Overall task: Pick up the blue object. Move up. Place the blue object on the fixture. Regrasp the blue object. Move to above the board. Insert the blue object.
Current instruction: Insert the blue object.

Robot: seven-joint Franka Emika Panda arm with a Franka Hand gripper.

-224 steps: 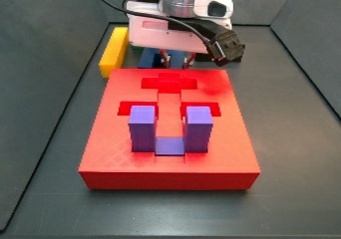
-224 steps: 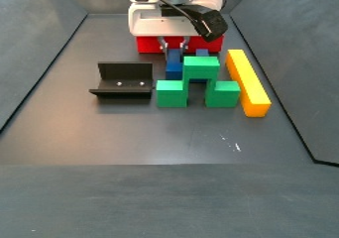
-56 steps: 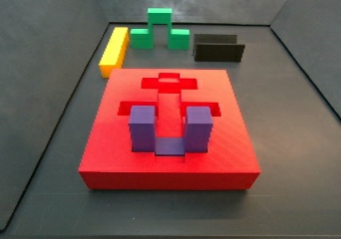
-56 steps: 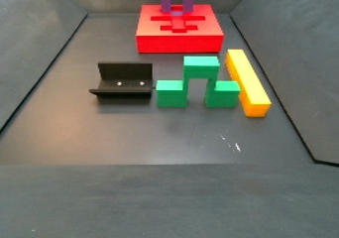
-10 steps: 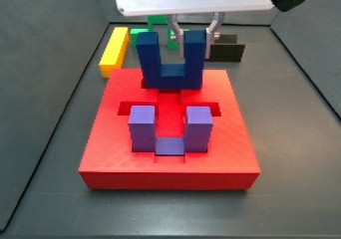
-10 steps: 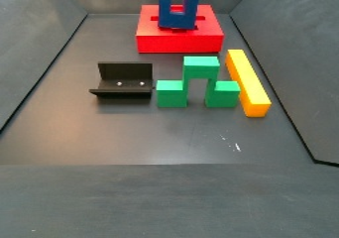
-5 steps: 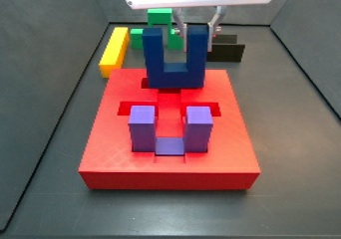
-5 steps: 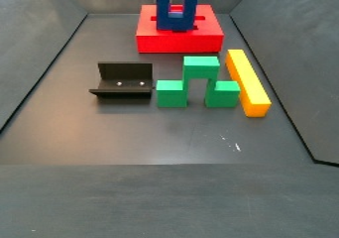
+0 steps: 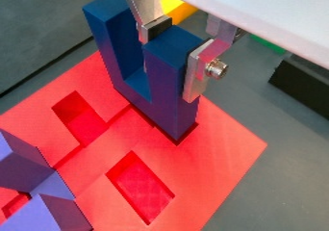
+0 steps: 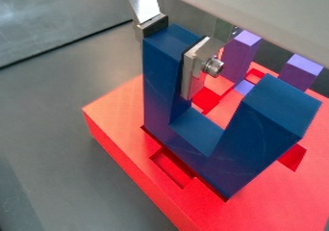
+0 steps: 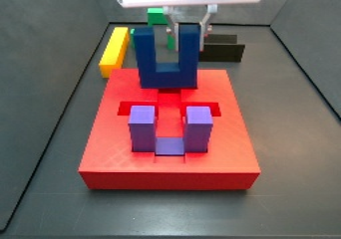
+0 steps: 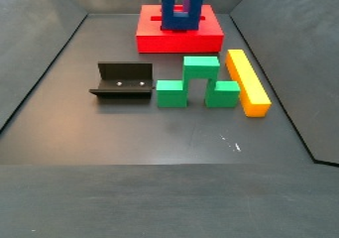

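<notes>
Silver-fingered gripper [image 9: 167, 44] over board [image 11: 226, 143], clamped on blue object [image 11: 170, 62]; base seemingly touching board. Purple block [image 11: 170, 128] just beside.

One solid-blue U-shaped block [image 11: 168, 64], held by the gripper [image 11: 172, 29] above one thick red slotted board [image 11: 107, 143]; one purple U-shaped block [image 11: 168, 129], one green stepped block [image 12: 199, 81], one long yellow bar [image 12: 247, 81], one black L-shaped fixture [image 12: 123, 81].

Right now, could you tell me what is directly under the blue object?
The red board lies under the blue object, which the gripper holds by one prong. Its base covers whatever recess is beneath.
</notes>
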